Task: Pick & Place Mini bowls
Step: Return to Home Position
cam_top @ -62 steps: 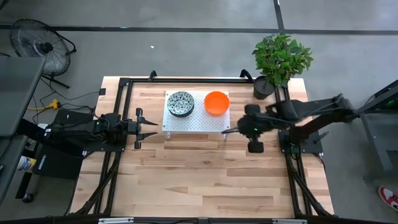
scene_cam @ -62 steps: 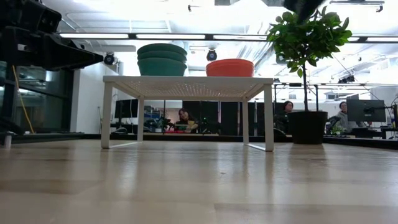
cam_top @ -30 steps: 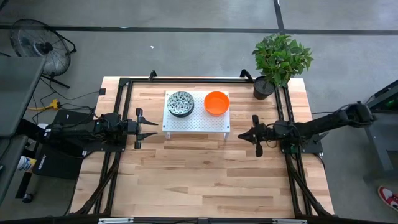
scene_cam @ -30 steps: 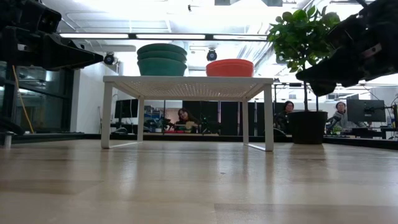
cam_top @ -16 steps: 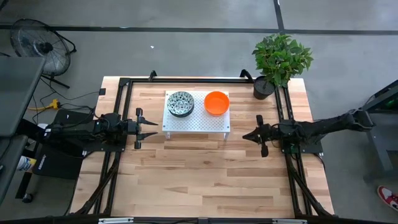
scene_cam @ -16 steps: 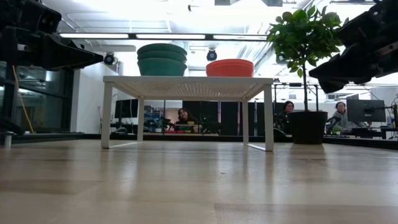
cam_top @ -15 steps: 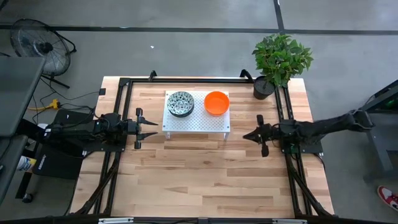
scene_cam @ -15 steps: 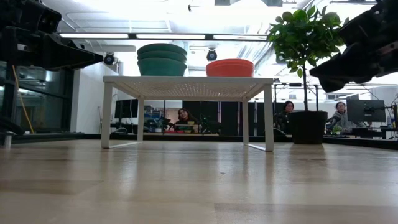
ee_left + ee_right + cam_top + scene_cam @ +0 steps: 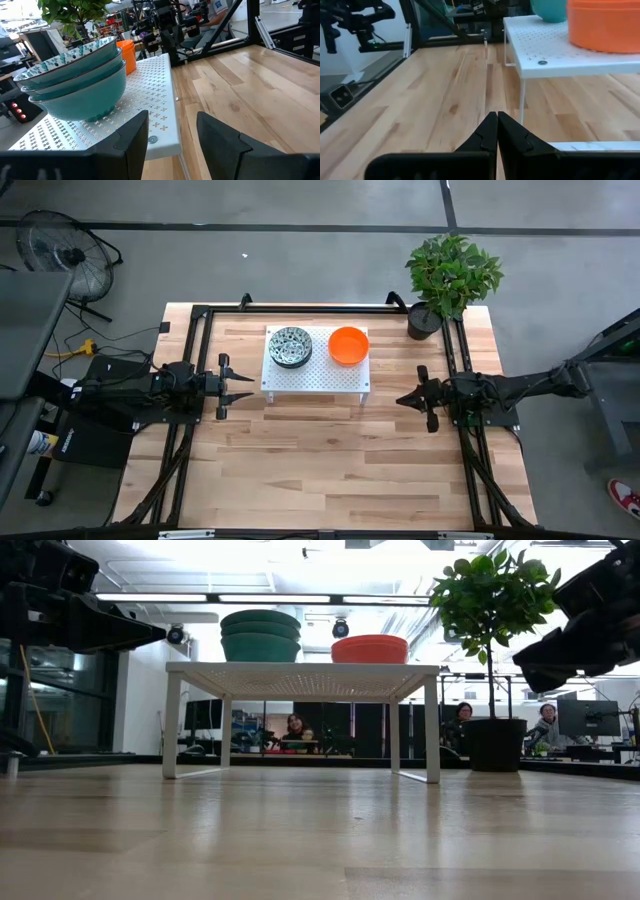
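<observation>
The mini bowls stand in two stacks on a white perforated shelf (image 9: pixel 315 380). The speckled green-and-white stack (image 9: pixel 290 346) (image 9: pixel 75 75) (image 9: pixel 260 637) is toward the table's left and the orange-red stack (image 9: pixel 348 345) (image 9: pixel 602 25) (image 9: pixel 369 648) toward its right. Each stack rests by its bottom bowl on the shelf top. My left gripper (image 9: pixel 250 388) (image 9: pixel 172 132) hovers open just left of the shelf, pointing at it. My right gripper (image 9: pixel 400 400) (image 9: pixel 497 116) is shut, right of the shelf above the table, pointing toward the table's left.
A potted plant in a black pot (image 9: pixel 424 320) stands at the table's far right corner. Black frame rails (image 9: pixel 200 315) run along the table's left, far and right sides. The near half of the wooden table (image 9: pixel 320 470) is bare. People sit in the room beyond (image 9: pixel 296 730).
My right gripper has drawn back from the shelf toward the table's right edge, still pointing left. The bowls and the left arm have stayed where they were.
</observation>
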